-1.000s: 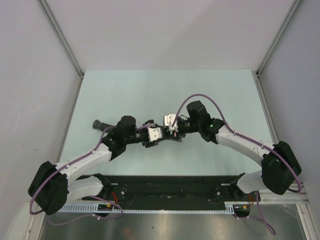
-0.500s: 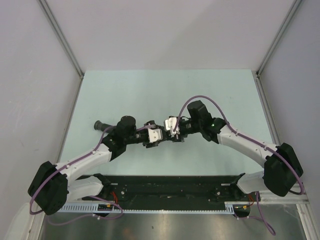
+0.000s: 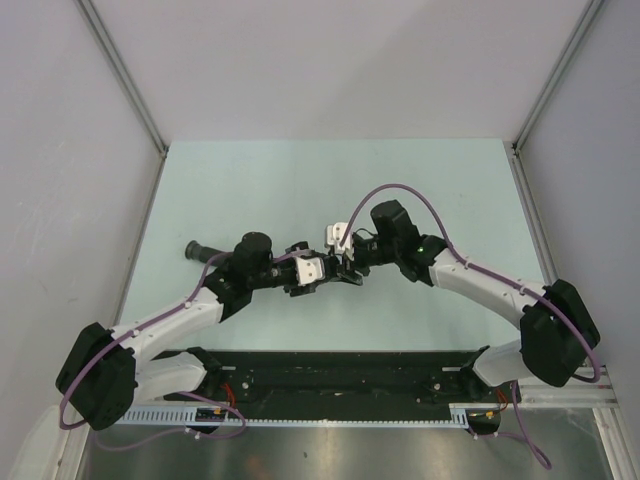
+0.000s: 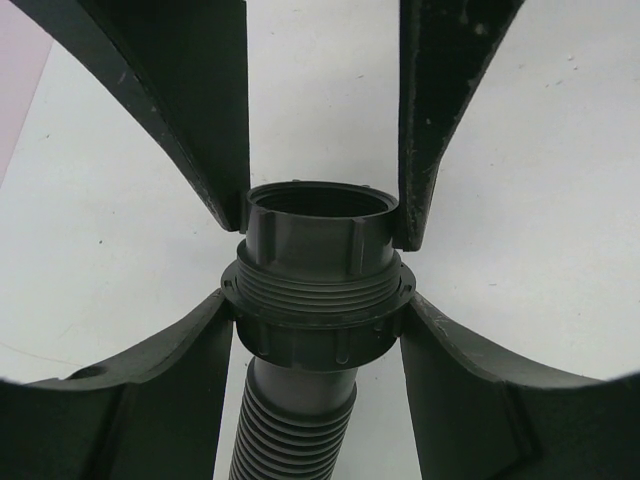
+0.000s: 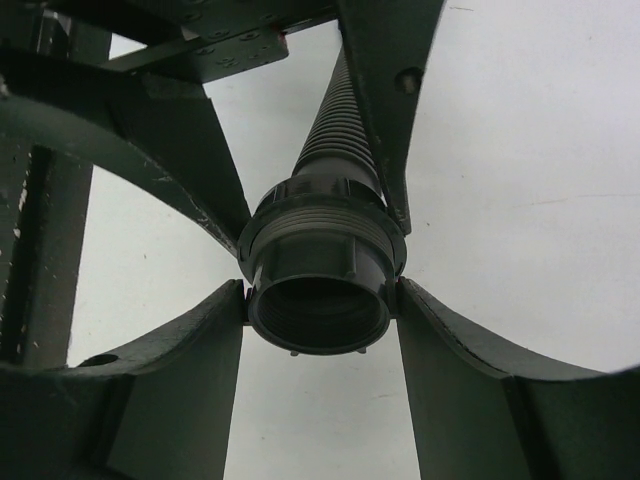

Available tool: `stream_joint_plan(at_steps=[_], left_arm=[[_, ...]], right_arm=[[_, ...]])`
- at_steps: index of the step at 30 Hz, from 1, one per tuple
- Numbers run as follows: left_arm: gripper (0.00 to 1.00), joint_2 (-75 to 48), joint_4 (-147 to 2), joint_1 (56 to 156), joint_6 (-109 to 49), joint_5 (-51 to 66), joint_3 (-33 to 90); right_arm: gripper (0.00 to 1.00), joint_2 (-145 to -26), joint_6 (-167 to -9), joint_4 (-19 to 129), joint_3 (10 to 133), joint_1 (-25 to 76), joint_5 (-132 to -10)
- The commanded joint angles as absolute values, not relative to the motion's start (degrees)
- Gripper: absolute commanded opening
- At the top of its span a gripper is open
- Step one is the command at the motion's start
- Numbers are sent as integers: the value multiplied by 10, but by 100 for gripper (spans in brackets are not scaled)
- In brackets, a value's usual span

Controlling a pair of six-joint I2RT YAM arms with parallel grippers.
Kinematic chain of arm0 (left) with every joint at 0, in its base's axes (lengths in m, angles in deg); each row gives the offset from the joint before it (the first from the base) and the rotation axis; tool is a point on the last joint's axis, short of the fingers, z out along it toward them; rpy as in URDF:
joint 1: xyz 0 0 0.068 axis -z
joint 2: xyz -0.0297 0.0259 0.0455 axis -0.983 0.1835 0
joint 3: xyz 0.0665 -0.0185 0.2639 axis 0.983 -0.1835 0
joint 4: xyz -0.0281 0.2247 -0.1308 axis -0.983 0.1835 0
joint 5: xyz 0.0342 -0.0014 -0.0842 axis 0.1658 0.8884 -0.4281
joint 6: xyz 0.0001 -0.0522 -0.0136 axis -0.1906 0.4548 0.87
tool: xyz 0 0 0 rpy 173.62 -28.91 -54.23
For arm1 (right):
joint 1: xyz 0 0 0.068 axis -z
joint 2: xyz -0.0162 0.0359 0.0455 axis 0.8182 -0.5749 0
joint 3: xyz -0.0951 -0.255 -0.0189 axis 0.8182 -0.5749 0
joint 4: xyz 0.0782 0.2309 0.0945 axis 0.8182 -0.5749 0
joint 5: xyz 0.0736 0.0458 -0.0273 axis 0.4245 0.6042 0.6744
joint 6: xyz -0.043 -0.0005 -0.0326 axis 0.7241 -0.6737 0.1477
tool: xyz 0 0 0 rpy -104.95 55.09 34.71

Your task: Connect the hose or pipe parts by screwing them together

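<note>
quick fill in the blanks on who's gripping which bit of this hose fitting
1. The ring nut is gripped by the ___ arm.
2. The collar behind it is gripped by the ___ arm.
3. Between ring nut and collar, bare screw ___ show.
4. The left gripper and the right gripper are both partly ___, not shut.
Missing words: right; left; threads; open

- Hose (image 4: 290, 440): dark grey, ringed with corrugations.
- Nut (image 4: 318, 225): dark grey, vertical ribs.
- Fingers (image 4: 450, 90): black, pale specks.
- Table (image 3: 250, 190): pale mint green, plain.
- Arms (image 3: 165, 322): white links, black joints.
- Cables (image 3: 398, 186): purple.
- Walls (image 3: 300, 70): pale grey.
</note>
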State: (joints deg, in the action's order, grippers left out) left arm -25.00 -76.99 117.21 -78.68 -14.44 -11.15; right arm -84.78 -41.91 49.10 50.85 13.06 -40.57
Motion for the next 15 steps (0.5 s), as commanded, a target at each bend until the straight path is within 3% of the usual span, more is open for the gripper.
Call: stream_joint_plan(at_steps=[1, 15], left_arm=[[0, -271, -892, 1186, -793, -193, -100], [0, -272, -926, 1186, -767, -158, -101]], right_arm=[[0, -864, -508, 569, 523, 120, -383], [0, -901, -656, 616, 522, 108, -446]])
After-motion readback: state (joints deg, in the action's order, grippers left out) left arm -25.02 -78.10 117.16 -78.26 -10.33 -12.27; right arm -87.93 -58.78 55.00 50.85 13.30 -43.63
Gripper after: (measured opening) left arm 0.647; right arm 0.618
